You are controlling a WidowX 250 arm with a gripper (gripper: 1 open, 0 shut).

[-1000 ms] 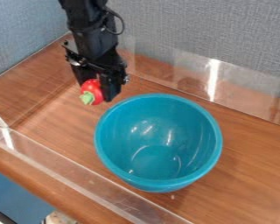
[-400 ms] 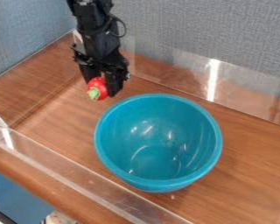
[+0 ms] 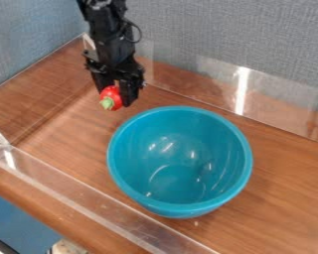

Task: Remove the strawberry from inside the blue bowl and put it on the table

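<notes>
Right up close sits the big blue bowl [image 3: 179,162]. Past its rim, the strawberry [image 3: 111,97] is pinched in the robot's hand [image 3: 112,91], at the fingertips, over the table [image 3: 56,117]. It should just need letting go.

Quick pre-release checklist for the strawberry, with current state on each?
1. Strawberry out of the blue bowl: ok, it is beyond the rim, on the far-left side.
2. Strawberry at the gripper: ok, at its lower end.
3. Bare table beside the strawberry for the drop: ok.
4. Strawberry down on the table: cannot tell, one view hides any gap.
5. Bowl upright, opening up: ok.
6. Strawberry released, gripper backed off: not ok.
</notes>
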